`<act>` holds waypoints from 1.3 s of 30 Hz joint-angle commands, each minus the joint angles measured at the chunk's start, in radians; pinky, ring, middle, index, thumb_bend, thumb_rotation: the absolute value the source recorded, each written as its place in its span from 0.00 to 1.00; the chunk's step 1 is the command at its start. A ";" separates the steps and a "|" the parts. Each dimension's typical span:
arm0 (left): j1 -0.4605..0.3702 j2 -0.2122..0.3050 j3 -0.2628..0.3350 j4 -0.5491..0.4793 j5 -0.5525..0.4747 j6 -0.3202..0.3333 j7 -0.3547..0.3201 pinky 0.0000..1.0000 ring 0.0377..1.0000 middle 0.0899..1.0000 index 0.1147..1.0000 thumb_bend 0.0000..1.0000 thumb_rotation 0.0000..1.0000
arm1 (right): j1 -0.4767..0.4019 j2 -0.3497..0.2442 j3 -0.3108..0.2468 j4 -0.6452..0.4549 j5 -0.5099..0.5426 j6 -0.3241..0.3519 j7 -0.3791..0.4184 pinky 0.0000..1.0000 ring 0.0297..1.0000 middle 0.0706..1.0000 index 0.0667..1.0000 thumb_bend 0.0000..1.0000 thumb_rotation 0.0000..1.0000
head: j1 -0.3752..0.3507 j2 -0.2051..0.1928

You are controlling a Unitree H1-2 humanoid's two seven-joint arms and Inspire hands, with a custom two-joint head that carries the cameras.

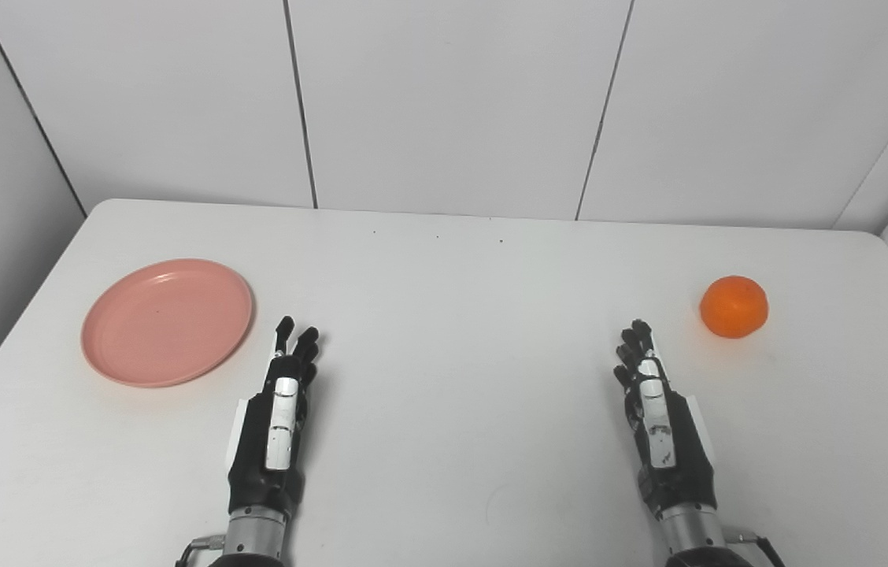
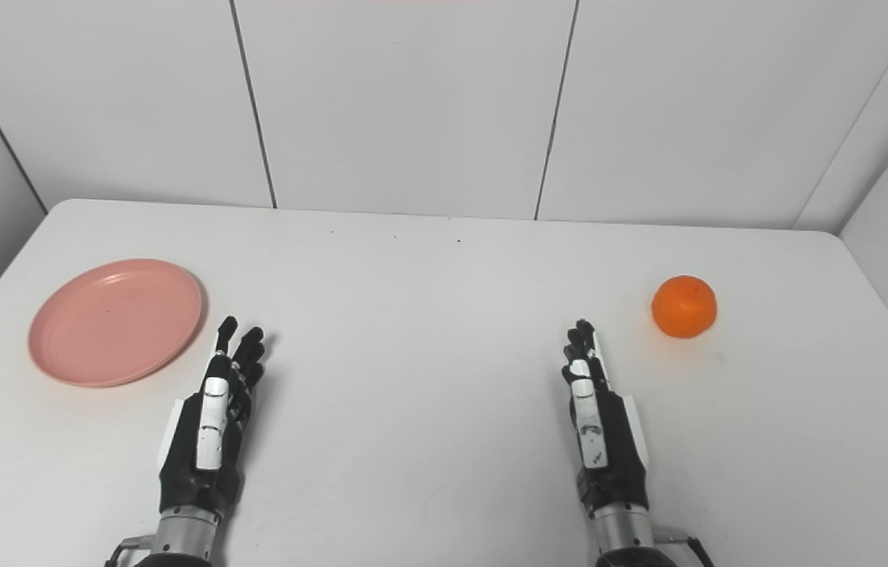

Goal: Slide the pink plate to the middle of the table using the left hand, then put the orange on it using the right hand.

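The pink plate (image 1: 167, 321) lies flat on the white worktop (image 1: 460, 315), just beyond and outboard of the left robot hand (image 1: 277, 425). The orange (image 1: 734, 306) sits near the right robot hand (image 1: 658, 421), ahead and to its outer side. Both robot hands rest empty, fingers extended and apart.

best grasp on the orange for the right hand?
Wrap the orange around its widest middle, coming from its near-left side, where the right hand waits open. It is round, sits free on the table, and nothing crowds it.
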 commanded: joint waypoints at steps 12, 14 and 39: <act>0.029 0.003 -0.003 0.113 0.097 -0.126 0.027 1.00 1.00 1.00 1.00 0.74 1.00 | 0.050 -0.007 -0.003 0.040 -0.009 0.045 0.004 1.00 0.98 0.97 0.98 0.65 1.00 | 0.003 0.001; 0.027 0.004 -0.003 0.123 0.092 -0.129 0.023 1.00 1.00 1.00 1.00 0.76 1.00 | 0.050 -0.010 -0.002 0.043 -0.015 0.040 0.004 1.00 0.98 0.97 0.98 0.65 1.00 | 0.004 0.001; 0.013 -0.016 -0.001 0.171 0.067 -0.131 0.024 1.00 1.00 1.00 1.00 0.67 1.00 | 0.045 -0.027 -0.011 0.083 -0.017 0.010 0.012 1.00 0.98 0.97 0.99 0.66 1.00 | 0.074 -0.049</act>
